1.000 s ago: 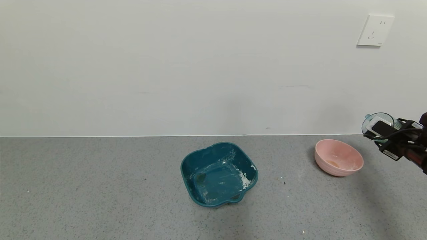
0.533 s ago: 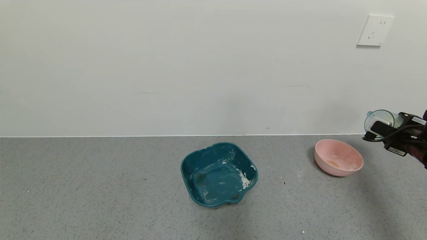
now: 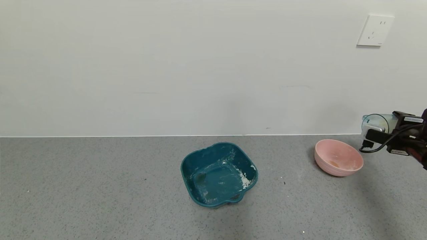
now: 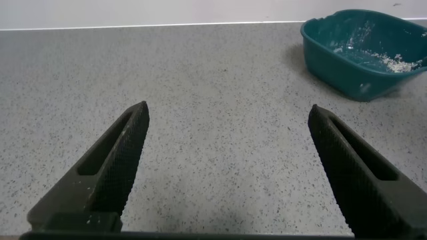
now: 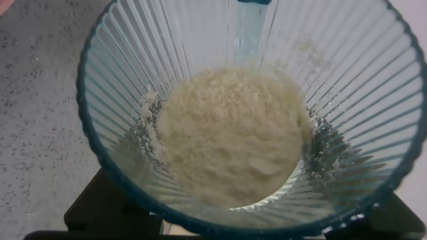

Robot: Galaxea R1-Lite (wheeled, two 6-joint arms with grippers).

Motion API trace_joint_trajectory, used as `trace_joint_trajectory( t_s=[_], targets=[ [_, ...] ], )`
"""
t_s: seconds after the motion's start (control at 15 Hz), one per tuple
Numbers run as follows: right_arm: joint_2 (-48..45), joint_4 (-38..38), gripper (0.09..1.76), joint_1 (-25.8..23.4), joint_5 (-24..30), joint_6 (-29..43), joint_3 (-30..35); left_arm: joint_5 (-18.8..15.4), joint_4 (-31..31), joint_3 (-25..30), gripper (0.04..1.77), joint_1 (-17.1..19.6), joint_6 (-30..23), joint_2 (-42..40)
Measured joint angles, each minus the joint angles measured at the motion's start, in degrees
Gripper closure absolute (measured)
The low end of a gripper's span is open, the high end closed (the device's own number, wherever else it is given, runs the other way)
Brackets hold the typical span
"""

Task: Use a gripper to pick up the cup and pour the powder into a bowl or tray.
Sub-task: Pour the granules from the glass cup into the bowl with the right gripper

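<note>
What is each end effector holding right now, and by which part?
The right end effector holds the cup by its side wall, tipped toward the pink bowl, powder inside. The left end effector holds nothing.

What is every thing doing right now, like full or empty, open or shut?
cup: tipped sideways, held above the table beside the pink bowl
powder: inside the cup
pink bowl: upright, almost empty
teal tray: upright, dusted with powder
right gripper: shut on cup
left gripper: open, empty
</note>
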Motion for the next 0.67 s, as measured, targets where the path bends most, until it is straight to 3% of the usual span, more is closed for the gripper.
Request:
trace_joint_trajectory(
  t_s=[0.67],
  targets=[
    [0.1, -1.0, 0.51, 3.8, -2.5, -11.0, 1.2, 0.0, 0.0, 0.0, 0.09, 0.0, 0.0, 0.0]
  ],
)
